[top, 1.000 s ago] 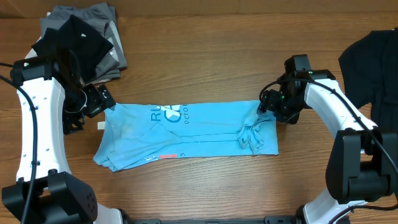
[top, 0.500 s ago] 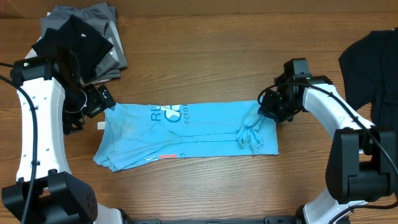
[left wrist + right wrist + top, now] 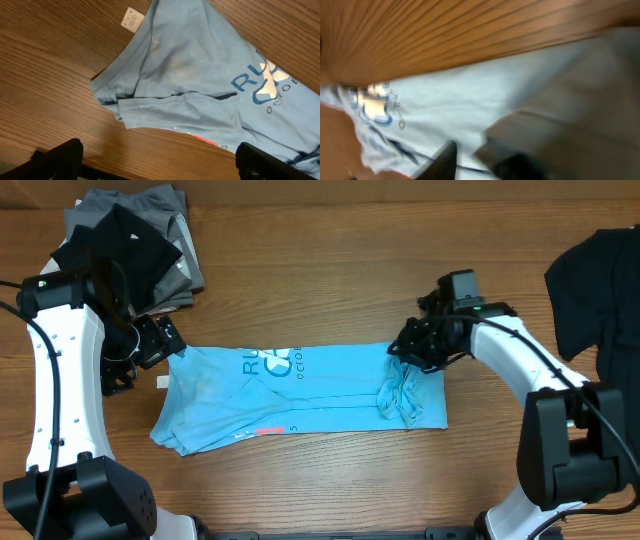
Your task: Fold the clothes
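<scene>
The sky-blue T-shirt (image 3: 290, 390) lies as a long strip across the middle of the wooden surface (image 3: 330, 270), a little toward the front edge. Its collar end and white label (image 3: 131, 18) point to the left edge, and its rumpled hem end points to the right edge. The step in hand looks like taking that right end and folding it over leftward. Doing it well likely means catching every layer at the strip's far right corner, lifting just clear of the cloth beneath, and carrying it straight along the strip so the edges stay lined up. The right tool (image 3: 402, 352) sits over that corner with its jaws only partly apart. Its wrist view is blurred, so I cannot tell whether cloth is pinched. The left tool (image 3: 165, 342) hangs just beside the collar end, jaws wide apart, holding nothing. Grey and black garments (image 3: 130, 240) are heaped in the far left corner.
</scene>
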